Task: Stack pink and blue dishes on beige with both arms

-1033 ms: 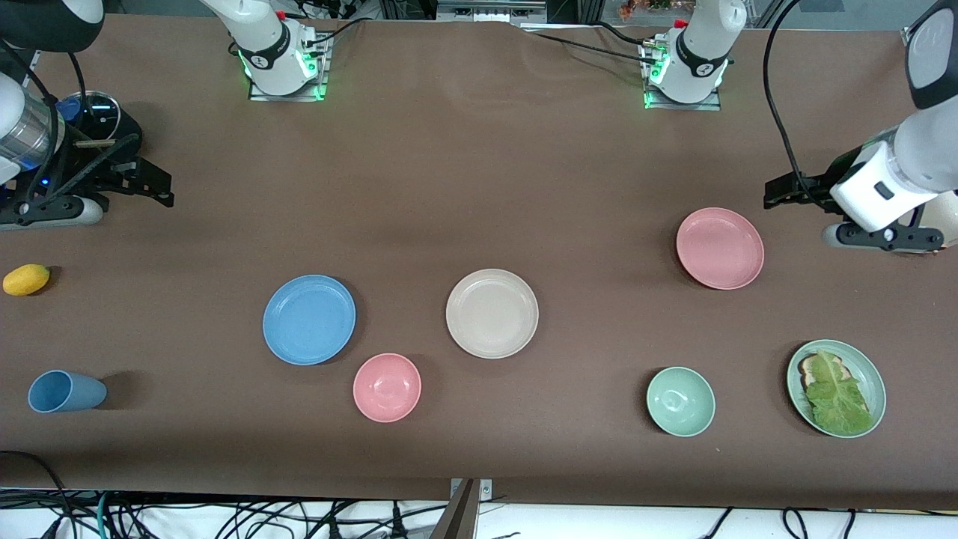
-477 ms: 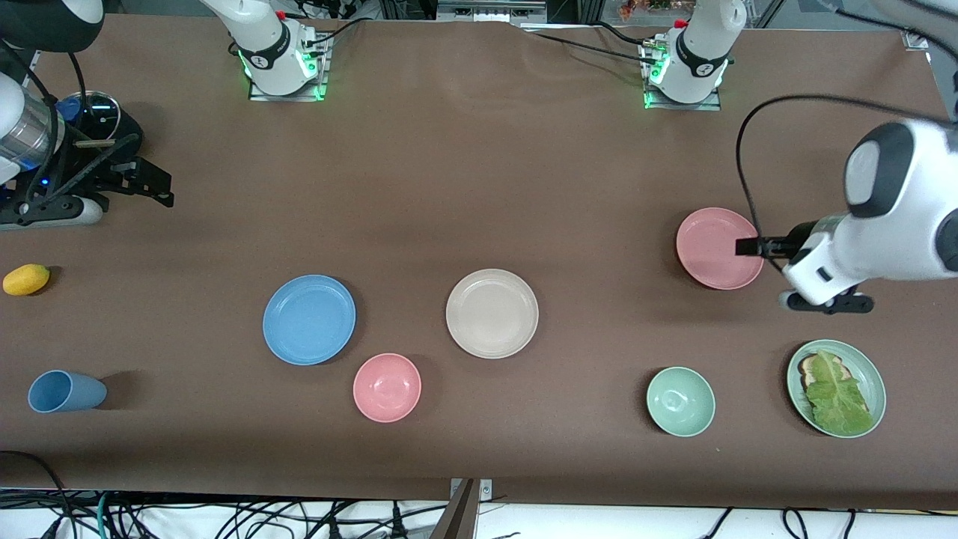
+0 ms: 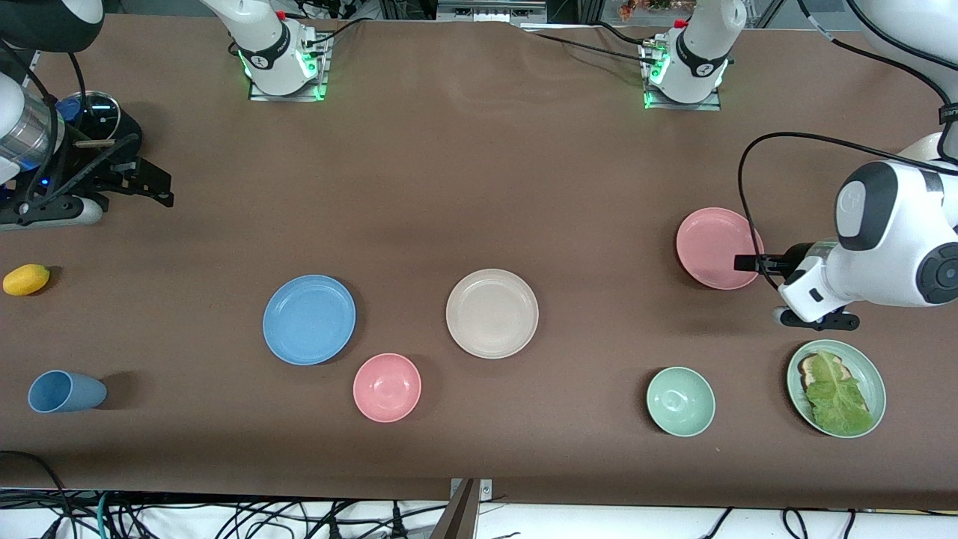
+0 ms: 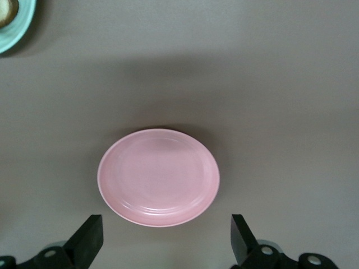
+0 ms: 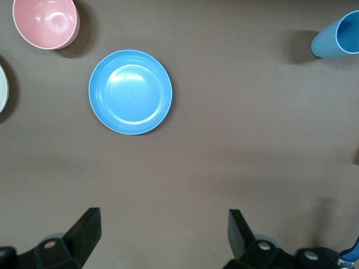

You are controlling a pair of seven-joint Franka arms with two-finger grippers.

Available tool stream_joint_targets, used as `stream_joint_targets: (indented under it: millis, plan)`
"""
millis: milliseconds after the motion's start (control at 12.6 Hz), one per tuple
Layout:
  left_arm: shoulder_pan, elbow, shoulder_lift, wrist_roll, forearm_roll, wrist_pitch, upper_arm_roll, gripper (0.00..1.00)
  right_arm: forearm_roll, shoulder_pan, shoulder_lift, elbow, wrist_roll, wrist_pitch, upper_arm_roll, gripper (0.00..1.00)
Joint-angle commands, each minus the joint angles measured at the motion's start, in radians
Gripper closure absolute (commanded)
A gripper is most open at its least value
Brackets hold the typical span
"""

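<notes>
Right gripper [image 3: 161,191]: open, holds nothing, over bare table [image 3: 464,172] at the right arm's end; arm waits

Lemon [image 3: 26,279]: on the table at the right arm's end, nearer the front camera than the right gripper

Blue cup [image 3: 66,391]: on its side, nearer the front camera than the lemon

Blue plate [image 3: 309,320]: flat on the table, empty, well apart from the right gripper

Pink bowl [image 3: 387,387]: just beside the blue plate, nearer the front camera

Beige plate [image 3: 492,313]: mid-table, empty, between the blue plate and the pink plate [image 3: 711,243]

Green bowl [image 3: 680,401]: empty, nearer the front camera than the pink plate

Pink plate: flat on the table toward the left arm's end, empty

Left gripper [image 3: 742,263]: jaws wide open, empty, over the pink plate's rim

Green plate [image 3: 872,374]: carries toast [image 3: 810,368] under a lettuce leaf [image 3: 837,395], nearer the front camera than the left gripper
</notes>
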Motion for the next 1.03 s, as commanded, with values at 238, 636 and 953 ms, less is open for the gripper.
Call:
stream_joint_targets:
  millis: [238,636,953]
  plan:
    - [0.175,-0.251,-0.039,0.348,-0.15,0.262,-0.007,0.0,-0.007,-0.009,0.001,0.016,0.007,-0.015,0.007,0.0]
    - [0.214,-0.401,-0.068,0.525,-0.207,0.426,-0.005,0.0,-0.011,-0.006,0.001,0.017,0.006,-0.013,0.009,0.0]
    - [0.252,-0.464,-0.067,0.646,-0.246,0.511,-0.004,0.0,-0.005,-0.014,0.003,0.02,0.006,-0.013,0.006,0.0]
